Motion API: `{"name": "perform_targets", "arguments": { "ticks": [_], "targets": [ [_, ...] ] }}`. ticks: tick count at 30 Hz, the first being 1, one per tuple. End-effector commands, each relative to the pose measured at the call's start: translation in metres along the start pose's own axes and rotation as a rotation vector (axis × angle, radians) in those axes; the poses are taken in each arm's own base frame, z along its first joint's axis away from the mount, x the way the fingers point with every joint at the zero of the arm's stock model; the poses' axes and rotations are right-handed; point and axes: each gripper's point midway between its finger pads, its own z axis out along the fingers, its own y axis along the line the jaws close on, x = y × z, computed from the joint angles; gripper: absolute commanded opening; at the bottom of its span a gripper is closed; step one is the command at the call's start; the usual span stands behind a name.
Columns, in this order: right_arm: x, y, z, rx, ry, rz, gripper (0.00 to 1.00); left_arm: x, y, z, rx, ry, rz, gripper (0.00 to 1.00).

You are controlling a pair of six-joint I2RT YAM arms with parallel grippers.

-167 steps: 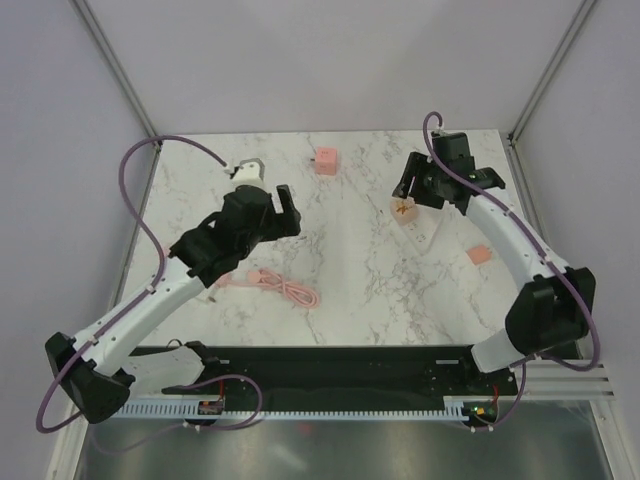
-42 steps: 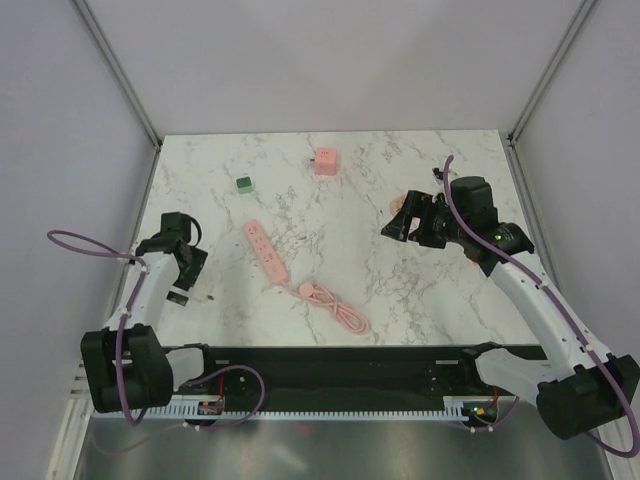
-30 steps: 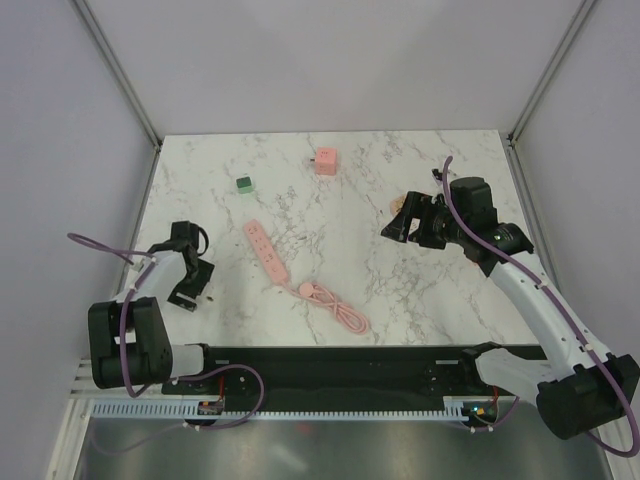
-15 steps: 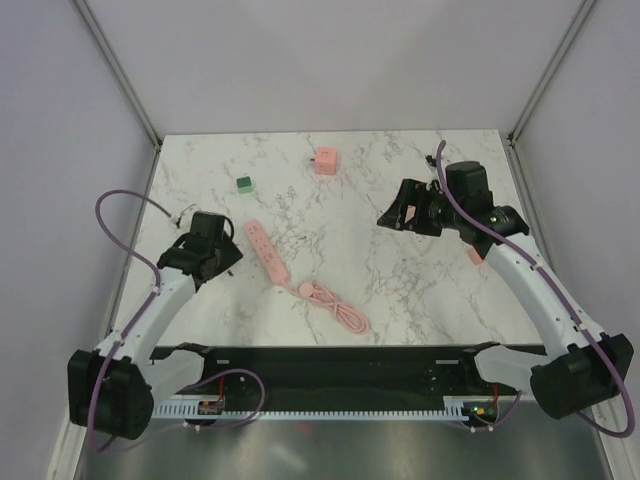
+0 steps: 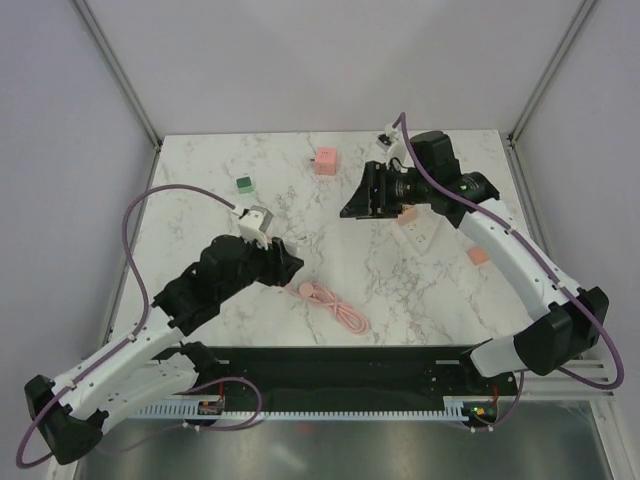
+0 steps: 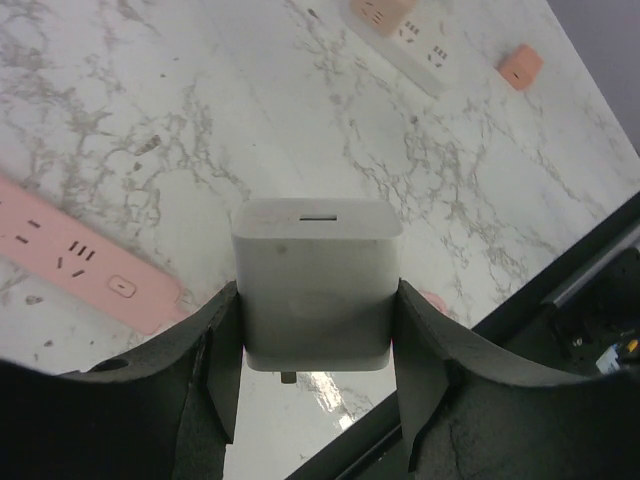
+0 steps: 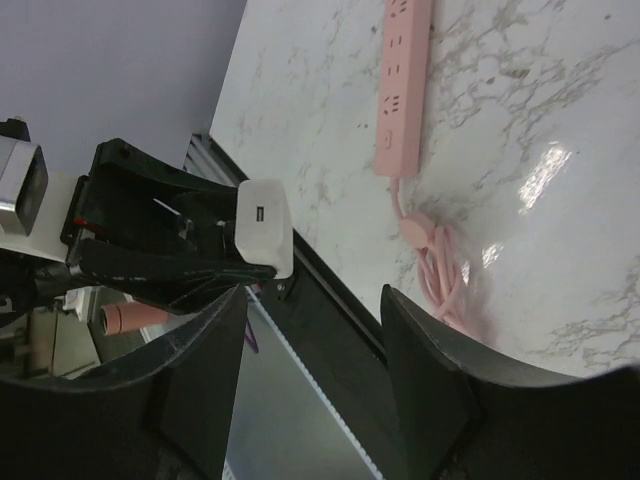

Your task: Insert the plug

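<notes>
My left gripper [image 5: 288, 262] is shut on a white charger plug [image 6: 316, 285], which I hold upright above the marble table with one metal prong showing below it. The pink power strip [image 6: 80, 265] lies just left of the plug in the left wrist view. In the top view my left arm covers most of it. The right wrist view shows the strip [image 7: 405, 85], its coiled pink cord [image 7: 440, 270] and the held plug [image 7: 262, 225]. My right gripper [image 5: 358, 200] is open and empty, hovering right of the strip.
A pink cube adapter [image 5: 325, 162] and a green cube [image 5: 243, 184] sit at the back. A white power strip [image 5: 422, 235] with a pink adapter [image 5: 408, 213] on it lies under my right arm. A small pink block [image 5: 478, 256] is at the right.
My left arm has swung from the table's left edge to the middle, over the pink strip. My right gripper has moved left and toward the back.
</notes>
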Motion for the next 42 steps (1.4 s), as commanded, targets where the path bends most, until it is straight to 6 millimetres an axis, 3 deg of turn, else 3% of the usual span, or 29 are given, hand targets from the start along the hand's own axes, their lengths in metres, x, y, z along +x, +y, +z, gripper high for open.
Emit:
{"name": "perform_targets", "arguments": {
  "ticks": [1, 6, 9, 14, 21, 23, 26, 28, 29, 30, 31, 33, 36, 39, 42],
  "targets": [
    [0.012, 0.028, -0.001, -0.091, 0.063, -0.007, 0.63, -0.007, -0.039, 0.002, 0.108, -0.054, 0.159, 0.02],
    [0.048, 0.039, 0.008, -0.112, 0.180, -0.048, 0.61, 0.007, -0.069, 0.004, 0.148, -0.046, 0.294, 0.02],
    [0.069, 0.030, 0.016, -0.040, 0.227, -0.065, 0.60, 0.013, -0.081, 0.006, 0.185, -0.036, 0.332, 0.02],
    [0.105, 0.014, 0.028, -0.001, 0.352, -0.057, 0.57, 0.016, -0.089, 0.010, 0.208, -0.051, 0.341, 0.02],
    [0.135, 0.010, 0.045, -0.021, 0.458, -0.054, 0.59, 0.021, -0.097, 0.011, 0.272, -0.059, 0.364, 0.02],
    [0.140, 0.010, 0.048, -0.048, 0.484, -0.055, 0.54, 0.024, -0.100, 0.013, 0.290, -0.056, 0.377, 0.02],
    [0.147, 0.018, 0.050, -0.125, 0.519, -0.038, 0.39, 0.024, -0.101, 0.014, 0.291, -0.054, 0.397, 0.02],
    [0.149, 0.024, 0.049, -0.173, 0.526, -0.035, 0.22, 0.021, -0.100, 0.015, 0.282, -0.062, 0.399, 0.02],
    [0.151, 0.026, 0.047, -0.187, 0.529, -0.032, 0.16, 0.020, -0.100, 0.014, 0.279, -0.068, 0.397, 0.07],
    [0.149, 0.030, 0.047, -0.210, 0.519, -0.037, 0.04, 0.018, -0.099, 0.014, 0.275, -0.075, 0.395, 0.18],
    [0.149, 0.034, 0.044, -0.236, 0.517, -0.033, 0.00, 0.014, -0.096, 0.014, 0.253, -0.088, 0.384, 0.30],
    [0.146, 0.043, 0.039, -0.279, 0.495, -0.050, 0.00, 0.009, -0.091, 0.013, 0.221, -0.114, 0.359, 0.58],
    [0.130, 0.044, 0.039, -0.231, 0.398, -0.103, 0.00, 0.001, -0.081, 0.012, 0.158, -0.152, 0.316, 0.81],
    [0.111, 0.050, 0.040, -0.253, 0.324, -0.112, 0.00, -0.005, -0.075, 0.009, 0.122, -0.179, 0.280, 0.92],
    [0.086, 0.053, 0.038, -0.289, 0.250, -0.097, 0.00, -0.010, -0.076, 0.006, 0.127, -0.192, 0.262, 0.93]
  ]
}}
